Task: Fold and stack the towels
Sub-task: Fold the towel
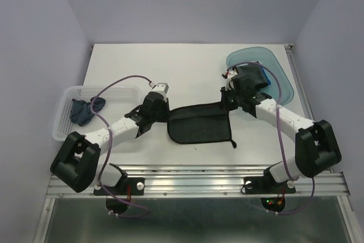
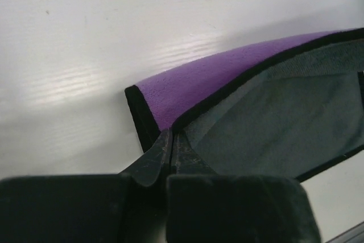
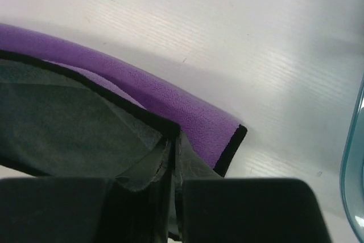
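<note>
A purple towel point(image 1: 199, 124) with black edging lies across the middle of the table, half turned over so its dark grey underside faces up. My left gripper point(image 1: 169, 114) is shut on its left corner. In the left wrist view the fingertips point(image 2: 172, 136) pinch the black hem where the purple face point(image 2: 216, 78) curls under. My right gripper point(image 1: 228, 102) is shut on the right corner, pinching the hem point(image 3: 173, 140) beside the purple fold point(image 3: 170, 98). A black towel with a little blue at its edge rests on the teal tray. A dark navy towel point(image 1: 85, 110) lies crumpled in the basket.
The white mesh basket point(image 1: 62, 115) stands at the left, beside the left arm. The translucent teal tray point(image 1: 278, 64) sits at the back right, and its edge point(image 3: 354, 169) shows close to the right gripper. White walls close in the table on three sides.
</note>
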Controlling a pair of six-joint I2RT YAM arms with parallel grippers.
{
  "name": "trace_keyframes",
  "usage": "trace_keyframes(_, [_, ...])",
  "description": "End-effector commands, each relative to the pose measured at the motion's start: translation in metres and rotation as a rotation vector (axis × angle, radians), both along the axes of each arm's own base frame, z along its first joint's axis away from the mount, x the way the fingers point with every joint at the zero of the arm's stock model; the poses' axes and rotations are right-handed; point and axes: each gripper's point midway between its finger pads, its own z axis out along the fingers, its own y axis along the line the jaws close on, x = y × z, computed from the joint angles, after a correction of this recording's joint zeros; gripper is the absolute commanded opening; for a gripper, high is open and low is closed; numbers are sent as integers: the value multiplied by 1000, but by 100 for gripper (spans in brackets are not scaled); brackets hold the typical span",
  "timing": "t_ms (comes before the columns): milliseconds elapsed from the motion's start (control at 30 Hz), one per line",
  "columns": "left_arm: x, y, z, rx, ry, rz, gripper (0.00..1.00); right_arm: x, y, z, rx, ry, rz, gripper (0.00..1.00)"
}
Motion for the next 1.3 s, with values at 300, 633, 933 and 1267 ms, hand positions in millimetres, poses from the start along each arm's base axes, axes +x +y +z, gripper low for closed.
trace_keyframes(300, [-39, -11, 13, -141, -36, 16, 0, -45, -3, -5, 110, 48, -50, 7])
trace_keyframes(633, [-57, -8, -2, -151, -5, 19, 0, -66, -6, -9, 145, 56, -48, 7])
trace_keyframes(933, [-70, -11, -19, -141, 34, 19, 0, -65, -13, -20, 110, 69, -81, 7])
trace_keyframes(1267, [-79, -12, -30, -137, 80, 10, 0, -83, -16, -41, 121, 144, -104, 14])
